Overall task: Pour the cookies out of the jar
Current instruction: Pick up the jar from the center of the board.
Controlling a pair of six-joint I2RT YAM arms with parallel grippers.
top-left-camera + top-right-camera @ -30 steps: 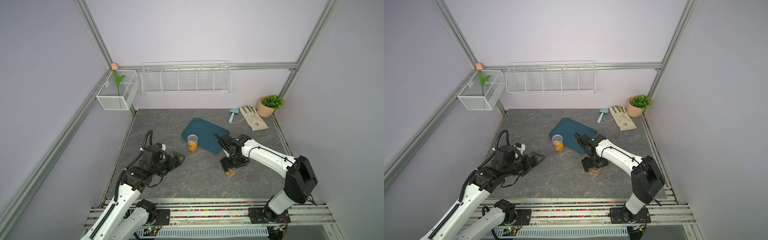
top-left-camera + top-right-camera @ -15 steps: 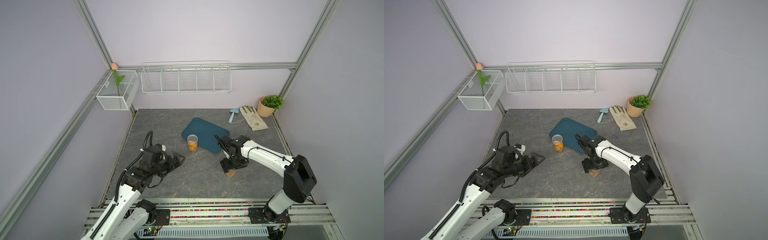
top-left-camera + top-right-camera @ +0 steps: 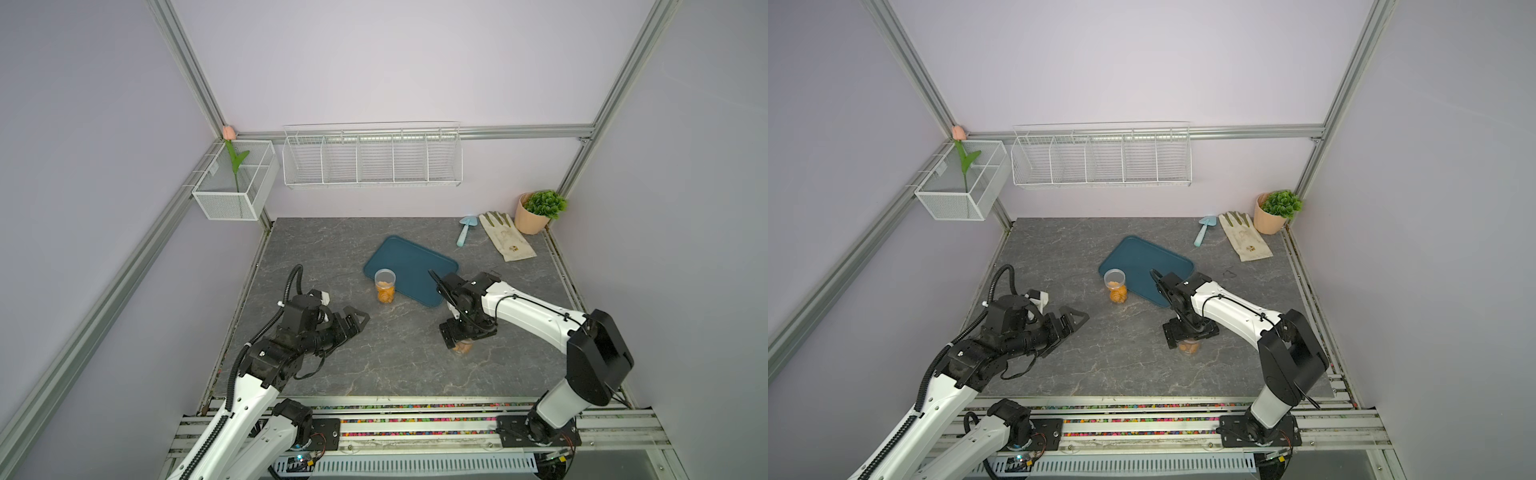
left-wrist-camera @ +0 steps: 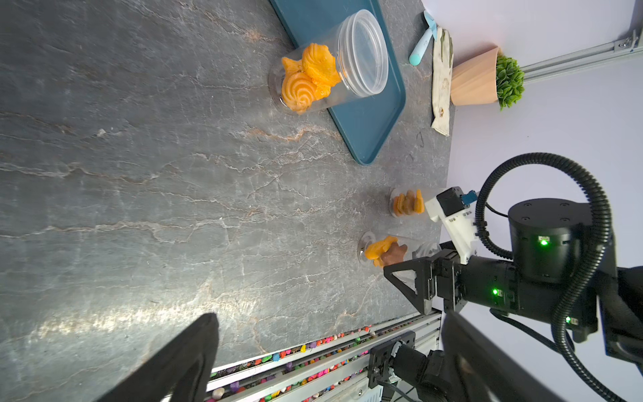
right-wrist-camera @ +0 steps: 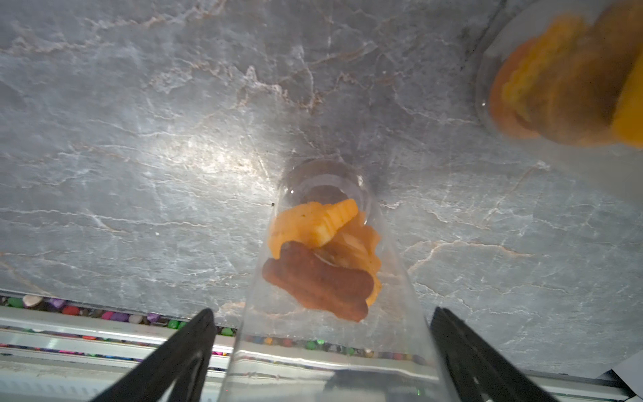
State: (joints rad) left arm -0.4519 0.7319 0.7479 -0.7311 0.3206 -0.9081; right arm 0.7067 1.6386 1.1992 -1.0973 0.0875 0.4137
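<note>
A clear jar (image 5: 323, 327) stands on the grey table between the fingers of my right gripper (image 5: 323, 313). The jaws are open, with a gap showing on each side of the jar wall. Inside lie orange cookies (image 5: 313, 222) and a brown star (image 5: 316, 282). In both top views the right gripper (image 3: 461, 338) points down over this jar (image 3: 1188, 347). A second jar (image 3: 385, 286) of orange cookies stands at the near corner of the teal tray (image 3: 415, 259). My left gripper (image 3: 358, 322) hovers open and empty, left of the jars.
A third small jar (image 4: 406, 207) of cookies stands close beside the right gripper. At the back right lie a trowel (image 3: 465, 230), a glove (image 3: 505, 241) and a potted plant (image 3: 536, 210). Wire baskets (image 3: 372, 156) hang on the back wall.
The right gripper's jaws have widened a little around the jar. Both arms have stayed almost where they were.
</note>
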